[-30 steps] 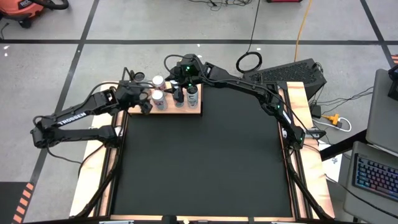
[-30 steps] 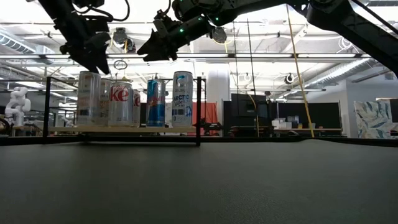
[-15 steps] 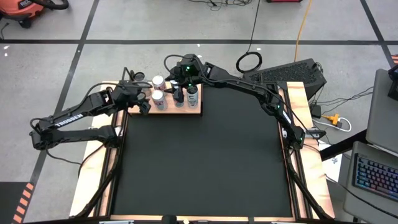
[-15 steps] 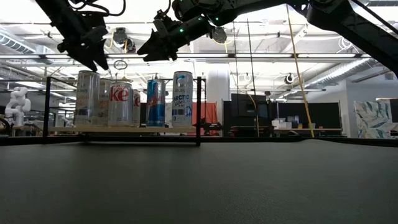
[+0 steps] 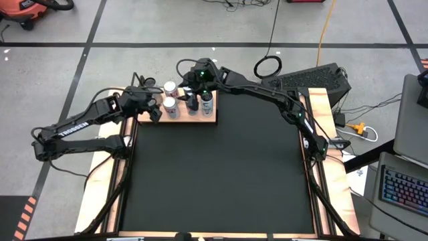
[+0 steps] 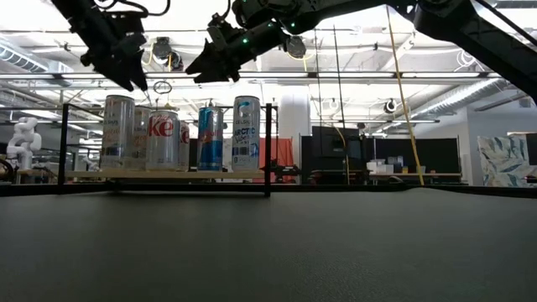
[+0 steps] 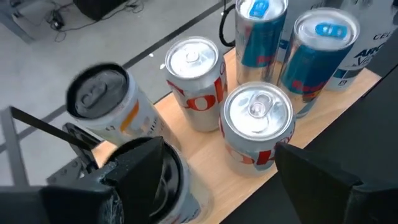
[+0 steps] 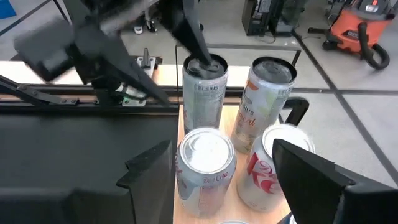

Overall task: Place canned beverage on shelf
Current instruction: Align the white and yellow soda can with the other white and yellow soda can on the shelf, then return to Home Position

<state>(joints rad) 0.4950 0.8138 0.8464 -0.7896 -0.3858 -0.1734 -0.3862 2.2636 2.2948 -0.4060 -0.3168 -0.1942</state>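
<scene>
The shelf (image 5: 208, 116), a light-wood board with thin black uprights, stands at the table's far left and carries several cans upright on their bases. At its left end is a tall silver can (image 6: 117, 131), then red-lettered silver cans (image 6: 164, 139), a blue can (image 6: 210, 138) and a white-and-blue can (image 6: 246, 132). My left gripper (image 6: 134, 80) hangs open just above the tall silver can's top (image 8: 206, 65), touching nothing I can see. My right gripper (image 6: 203, 67) hovers open above the middle cans (image 8: 205, 152), its fingers clear of them.
A large black mat (image 5: 214, 167) covers the table in front of the shelf. The shelf's black uprights (image 6: 268, 147) rise beside the cans. A keyboard (image 5: 401, 191) and cables lie off the table's right side.
My left gripper's fingertips have risen a little, from level with the tall silver can's top to just above it, staying open. The can stands still on the shelf. My right gripper has kept still.
</scene>
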